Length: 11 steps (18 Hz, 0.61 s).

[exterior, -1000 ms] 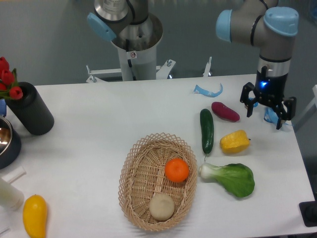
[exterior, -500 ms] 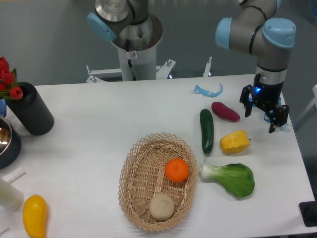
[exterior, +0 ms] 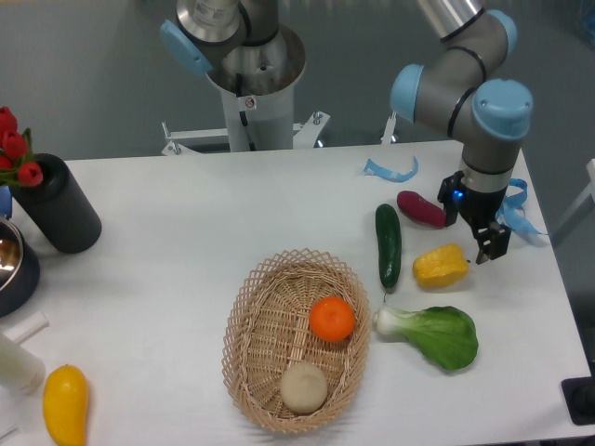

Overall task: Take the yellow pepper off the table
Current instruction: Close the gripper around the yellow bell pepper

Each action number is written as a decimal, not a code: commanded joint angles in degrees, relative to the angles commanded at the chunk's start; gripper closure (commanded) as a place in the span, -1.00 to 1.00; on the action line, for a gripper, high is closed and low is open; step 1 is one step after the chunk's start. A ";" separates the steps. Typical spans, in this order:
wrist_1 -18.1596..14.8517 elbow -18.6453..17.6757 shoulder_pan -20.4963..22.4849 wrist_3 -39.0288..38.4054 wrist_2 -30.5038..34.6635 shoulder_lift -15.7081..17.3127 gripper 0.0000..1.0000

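Camera view, front edge first: a smooth teardrop-shaped yellow fruit (exterior: pixel 65 404) lies at the near left corner of the large white flat surface (exterior: pixel 186 223), well apart from the action. Mid-surface sits an oval woven wicker basket (exterior: pixel 251 344) holding a round orange (exterior: pixel 332 319) and a pale beige round lump (exterior: pixel 303 387). To its right lies a leafy green bok choy (exterior: pixel 437 334), and just beyond that the target: the blocky, glossy yellow bell pepper (exterior: pixel 440 266), resting on the surface untouched, with a dark green cucumber (exterior: pixel 388 244) close on its left and a purple sweet potato (exterior: pixel 422 209) behind it.

And here's the move! Over the last second the arm has swung in from the right edge, and the two-finger hand (exterior: pixel 476 230) has travelled left, now hanging just behind and to the right of the pepper instead of out near the blue ribbon (exterior: pixel 519 214). The wrist has turned too. That reads as the approach closing in; I'd say lining up over the pepper and descending comes next.

Its fingers stand apart, moderately spread, gripping nothing and touching nothing I can make out. At the far left stand a black cylinder (exterior: pixel 60 204) and red tulips (exterior: pixel 14 149).
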 joint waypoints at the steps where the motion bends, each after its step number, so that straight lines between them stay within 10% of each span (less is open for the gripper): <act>1: 0.09 0.00 -0.09 0.00 0.00 -0.44 -1.00; 11: 0.18 -0.17 -1.32 -1.76 0.09 -1.93 -1.00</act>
